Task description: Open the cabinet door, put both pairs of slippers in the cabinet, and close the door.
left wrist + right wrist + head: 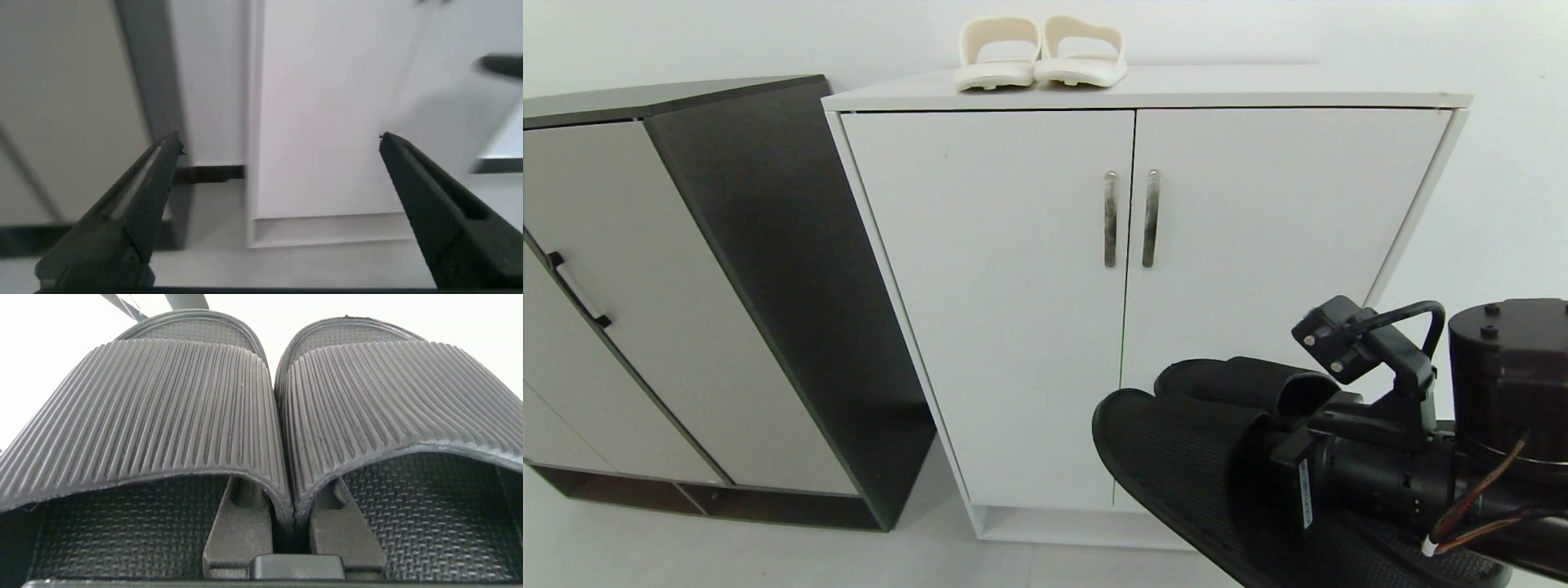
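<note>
Seemingly light, soft and bendy, the ribbed black slippers [261, 416] hang side by side low before the right door of the white cabinet [1013, 327], both doors shut. The right gripper [288, 527] reaches under the straps and pinches the two inner strap sides together, likely the firmest hold. The cream slippers [1040, 53] sit at the cabinet top's front edge. The left gripper [278, 188] gapes wide, empty.

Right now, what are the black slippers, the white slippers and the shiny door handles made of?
The black slippers are probably soft rubber or foam with a matte finish: the straps are ribbed and the footbeds pebbled. The white slippers look like moulded foam or plastic, smooth and cream-coloured, each seemingly one seamless piece. The handles look like metal, a brushed silver with streaky reflections.
</note>
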Robot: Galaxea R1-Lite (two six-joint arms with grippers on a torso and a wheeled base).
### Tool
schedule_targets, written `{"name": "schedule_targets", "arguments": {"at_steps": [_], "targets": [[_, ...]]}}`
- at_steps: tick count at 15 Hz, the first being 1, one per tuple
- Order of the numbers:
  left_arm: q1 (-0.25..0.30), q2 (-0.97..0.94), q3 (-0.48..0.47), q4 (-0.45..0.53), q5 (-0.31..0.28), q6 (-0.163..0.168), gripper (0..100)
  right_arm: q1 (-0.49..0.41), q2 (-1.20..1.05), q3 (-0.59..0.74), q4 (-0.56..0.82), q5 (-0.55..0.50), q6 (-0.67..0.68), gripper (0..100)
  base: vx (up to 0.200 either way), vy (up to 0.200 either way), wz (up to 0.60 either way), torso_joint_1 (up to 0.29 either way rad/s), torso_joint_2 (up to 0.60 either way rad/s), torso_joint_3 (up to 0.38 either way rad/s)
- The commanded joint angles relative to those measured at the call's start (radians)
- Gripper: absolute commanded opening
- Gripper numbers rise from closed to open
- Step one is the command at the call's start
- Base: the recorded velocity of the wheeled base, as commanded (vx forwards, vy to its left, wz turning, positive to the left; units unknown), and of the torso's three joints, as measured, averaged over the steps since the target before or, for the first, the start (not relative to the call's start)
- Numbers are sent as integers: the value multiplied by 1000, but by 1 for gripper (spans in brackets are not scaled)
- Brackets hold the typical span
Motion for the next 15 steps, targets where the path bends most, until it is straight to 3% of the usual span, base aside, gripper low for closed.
{"name": "schedule_targets", "arguments": {"at_steps": [1,3,4,5,6,7,8,10,15], "targets": [[-3,344,-201,-39,-203,-69,100,0,-4,0,0,-3,-5,0,0,0,0,0,0,0],[-8,501,-205,-155,-302,-67,100,-3,-6,8,0,-4,-20,0,0,0,0,0,0,0],[-49,671,-210,-322,-361,-69,100,-10,-6,11,-1,-7,-28,0,0,0,0,0,0,0],[-90,734,-216,-384,-362,-72,100,-10,-6,13,0,-6,-28,0,0,0,0,0,0,0],[-233,855,-235,-487,-347,-81,100,-10,-3,13,-1,-6,-28,0,0,0,0,0,0,0],[-296,894,-252,-510,-319,-87,100,-10,-3,13,0,-6,-28,0,0,0,0,0,0,0],[-449,981,-319,-523,-227,-90,100,-10,-1,16,0,-4,-28,0,0,0,0,0,0,0],[-590,1084,-433,-525,-138,-106,100,-12,2,19,0,-4,-28,0,0,0,0,0,0,0],[-659,1302,-650,-525,-134,-112,100,-10,7,32,0,0,-28,0,0,0,0,0,0,0]]}}
